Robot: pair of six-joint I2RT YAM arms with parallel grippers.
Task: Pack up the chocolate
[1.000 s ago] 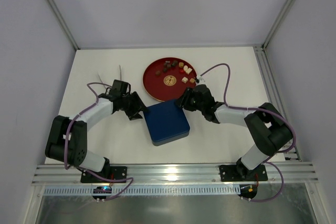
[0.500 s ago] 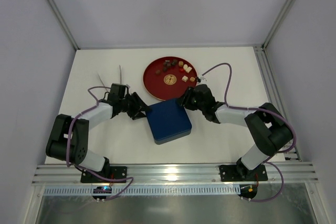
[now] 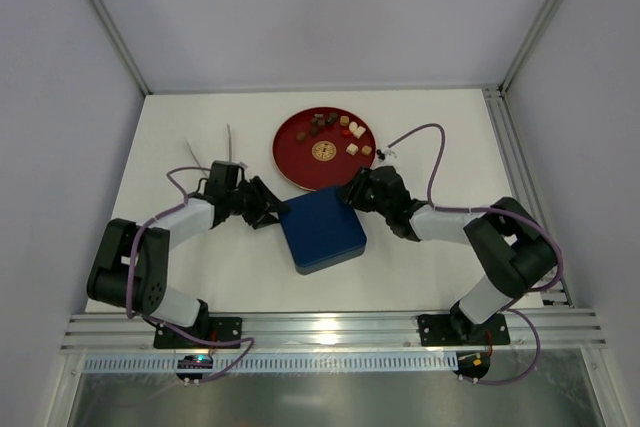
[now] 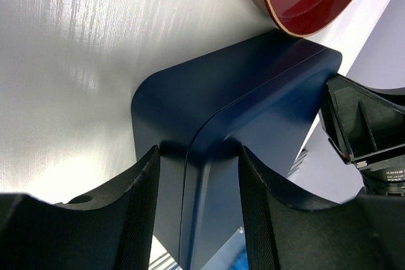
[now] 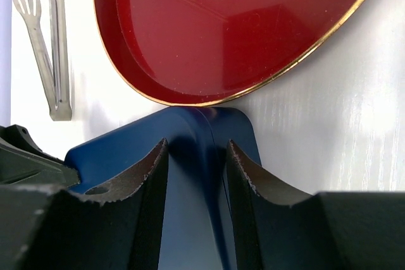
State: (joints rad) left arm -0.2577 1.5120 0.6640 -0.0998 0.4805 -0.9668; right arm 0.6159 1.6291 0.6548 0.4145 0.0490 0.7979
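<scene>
The chocolate (image 3: 335, 129) lies as small brown and cream pieces along the far side of a round red plate (image 3: 285, 155). In front of the plate sits a dark blue box (image 3: 322, 232) with its lid on. My left gripper (image 3: 275, 209) is shut on the box's left corner. In the left wrist view its fingers (image 4: 197, 153) straddle that corner of the box (image 4: 253, 93), one on each side of the lid's seam. My right gripper (image 3: 350, 193) is shut on the far right corner. The right wrist view has its fingers (image 5: 197, 147) clamped across the box's (image 5: 120, 147) edge, just short of the plate (image 5: 209, 36).
Metal tongs (image 3: 229, 139) lie on the white table left of the plate, also in the right wrist view as tongs (image 5: 54, 42). A gold emblem (image 3: 322, 151) marks the plate's middle. Purple cables loop off both arms. An aluminium rail runs along the right edge.
My left gripper has slid right onto the box's left corner and closed on it. The box has shifted slightly to the right. The right gripper has kept its hold.
</scene>
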